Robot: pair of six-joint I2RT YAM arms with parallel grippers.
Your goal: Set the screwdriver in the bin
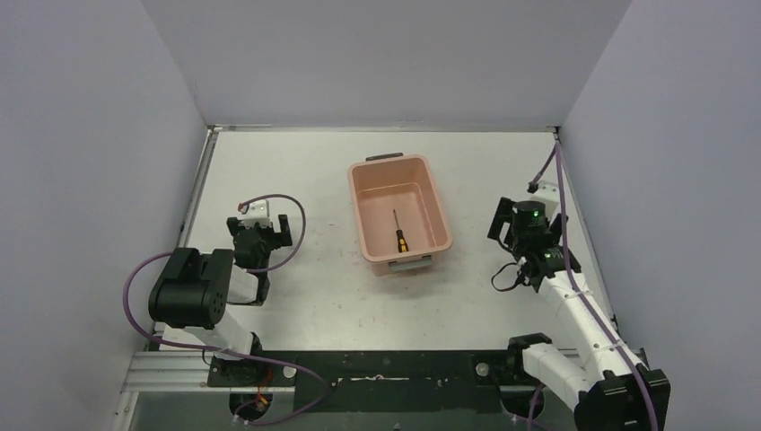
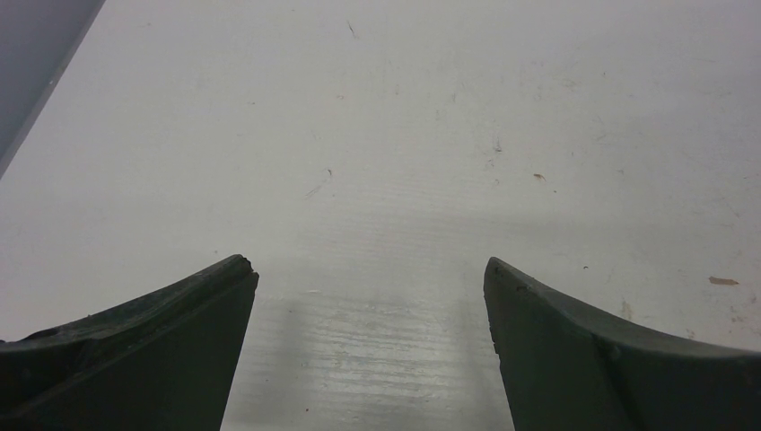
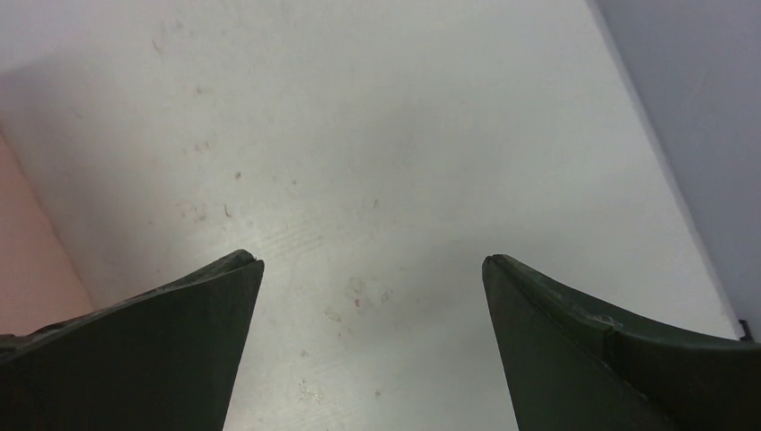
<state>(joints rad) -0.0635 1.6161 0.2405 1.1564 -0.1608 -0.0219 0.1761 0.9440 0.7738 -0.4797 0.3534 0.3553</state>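
The screwdriver, with a thin dark shaft and a black-and-orange handle, lies on the floor of the salmon-pink bin at mid table. My left gripper is open and empty to the left of the bin, apart from it. In the left wrist view the left gripper has only bare table between its fingers. My right gripper is open and empty to the right of the bin. In the right wrist view the right gripper hangs over bare table, and a strip of the bin's pink wall shows at the left edge.
Grey walls close in the table on the left, back and right. A purple cable loops beside the left wrist. Another purple cable runs from the right wrist toward the back right corner. The arm bases and a metal rail line the near edge.
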